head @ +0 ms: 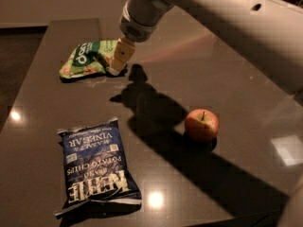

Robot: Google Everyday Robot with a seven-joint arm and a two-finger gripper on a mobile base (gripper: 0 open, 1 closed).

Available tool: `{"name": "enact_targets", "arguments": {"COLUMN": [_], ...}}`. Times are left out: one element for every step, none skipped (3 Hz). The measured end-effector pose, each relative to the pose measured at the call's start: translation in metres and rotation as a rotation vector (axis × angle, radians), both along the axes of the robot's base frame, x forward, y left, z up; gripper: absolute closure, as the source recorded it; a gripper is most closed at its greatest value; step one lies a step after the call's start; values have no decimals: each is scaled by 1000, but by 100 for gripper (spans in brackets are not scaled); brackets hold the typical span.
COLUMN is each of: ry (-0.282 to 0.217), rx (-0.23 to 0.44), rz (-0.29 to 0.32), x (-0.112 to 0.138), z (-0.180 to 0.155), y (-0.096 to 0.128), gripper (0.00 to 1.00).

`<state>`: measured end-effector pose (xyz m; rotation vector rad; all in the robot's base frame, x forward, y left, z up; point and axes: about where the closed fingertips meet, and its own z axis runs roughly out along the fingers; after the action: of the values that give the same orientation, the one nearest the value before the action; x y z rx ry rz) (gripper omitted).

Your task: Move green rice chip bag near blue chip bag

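The green rice chip bag (87,59) lies flat on the far left part of the table (246,84), with its white lettering facing up. Its right edge sits below my gripper (117,66), which slants down toward that edge from above. Whether the tan tip is touching the foil or is above it I cannot tell. Whether my jaws are wide or closed I cannot tell either, since only one tan side of them shows

The blue chip bag (97,167) lies flat near the front left edge of the table, well apart from the green bag, with bare tabletop between them. Its white lettering reads upside down from here. A red apple (201,125) stands upright, stem up, to the right of the blue bag and clear of both bags

My white arm (213,13) reaches in from the upper right. Its dark shadow (156,117) runs from beside the green bag, past the apple, toward the front right of the glossy dark tabletop, where a few bright spots of light reflect
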<state>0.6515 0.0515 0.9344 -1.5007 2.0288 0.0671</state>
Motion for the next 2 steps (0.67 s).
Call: {"name": "enact_targets", "arguments": {"ry": [22, 42], "rx": [30, 40], "rz": [27, 54], "x": [27, 40], "z": [-15, -25], "y": [22, 39], "gripper": [0, 0]}}
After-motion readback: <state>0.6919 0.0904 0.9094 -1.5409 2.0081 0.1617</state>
